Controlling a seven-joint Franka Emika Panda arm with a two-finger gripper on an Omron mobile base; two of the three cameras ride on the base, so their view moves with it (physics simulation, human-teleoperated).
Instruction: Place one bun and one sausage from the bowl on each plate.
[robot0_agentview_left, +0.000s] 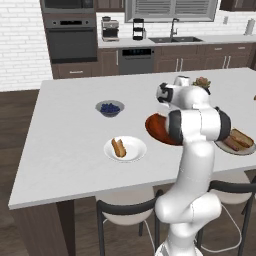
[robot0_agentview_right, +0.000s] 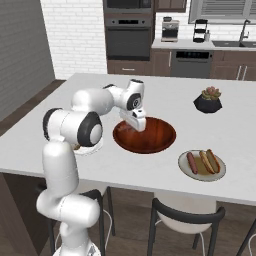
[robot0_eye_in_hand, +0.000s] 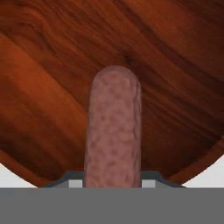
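Rendered frames, bright even lighting, no motion blur.
Both base views are soft and low-res; far cabinets at the top edge look smeared. White island counter (robot0_agentview_left: 70, 150) reads near-uniform, with faint soft shadows under the white plate (robot0_agentview_left: 134, 152) and the grey berry bowl (robot0_agentview_left: 110, 108). Glossy highlights on the robot arm (robot0_agentview_right: 75, 127). In the hand view, the wooden bowl (robot0_eye_in_hand: 52, 87) grain is sharp centre-frame, darker toward the upper corners; sausage (robot0_eye_in_hand: 114, 131) is evenly lit with a mottled, slightly blurred texture.

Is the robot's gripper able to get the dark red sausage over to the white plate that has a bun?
Probably yes: the gripper seems shut on the sausage, and the white plate beside the bun looks bare.
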